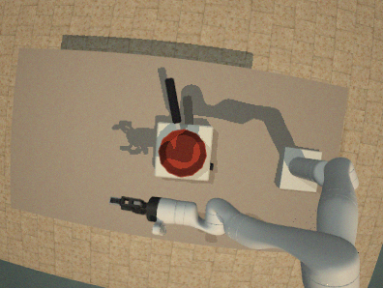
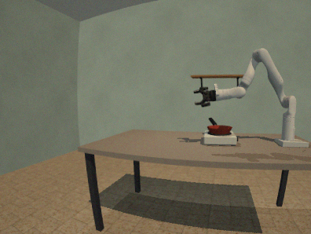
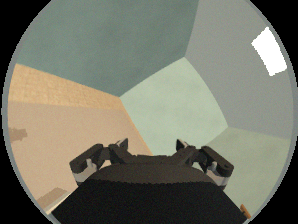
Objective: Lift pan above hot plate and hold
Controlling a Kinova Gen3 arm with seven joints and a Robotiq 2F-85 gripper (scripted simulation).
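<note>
While the pan [image 1: 183,154] sits untouched on the hot plate [image 1: 207,131], nothing is done. Claw [image 1: 116,200], at its seven o'clock, gapes fully, empty; approach, grip and lift remain.

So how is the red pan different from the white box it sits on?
The pan is round and red; the hot plate is square and white. The pan has a long black handle sticking out past the hot plate's edge; the hot plate has none. The pan sits on top, the hot plate on the table. Neither touches the open gripper.

One red pan [image 1: 183,154], one white hot plate [image 1: 209,132], one table [image 1: 73,145], one wall shelf [image 2: 216,76], one arm [image 1: 290,232].
</note>
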